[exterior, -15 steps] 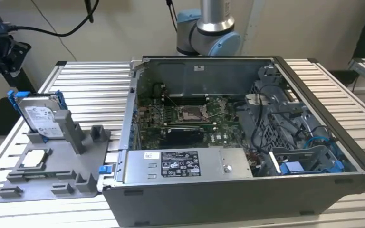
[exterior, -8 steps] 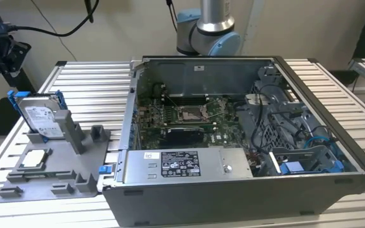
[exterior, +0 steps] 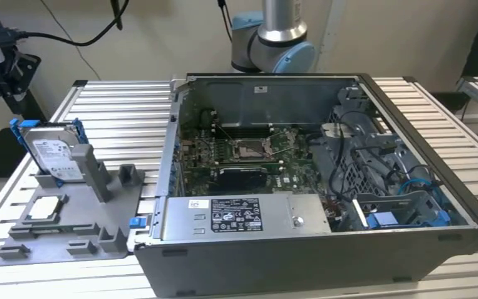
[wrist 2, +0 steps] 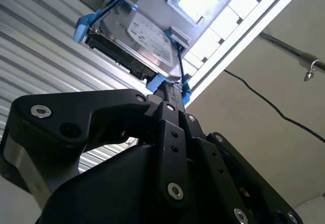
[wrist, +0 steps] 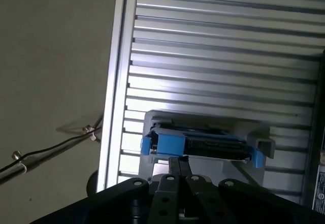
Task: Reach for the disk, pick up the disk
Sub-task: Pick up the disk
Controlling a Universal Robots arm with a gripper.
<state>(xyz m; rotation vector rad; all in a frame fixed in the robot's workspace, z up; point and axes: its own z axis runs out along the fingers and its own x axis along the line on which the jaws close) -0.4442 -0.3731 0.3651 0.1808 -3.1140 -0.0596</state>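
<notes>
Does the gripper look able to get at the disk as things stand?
Likely yes: the disk stands on edge in the grey holder, its upper edge bare, and nothing lies between it and the gripper. The jaws are together, though, so they would need opening.

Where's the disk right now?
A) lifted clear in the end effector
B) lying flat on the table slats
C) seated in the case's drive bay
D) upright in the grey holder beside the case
D: the disk stands on edge in the grey holder, on the exterior view's left of the open computer case.
</notes>
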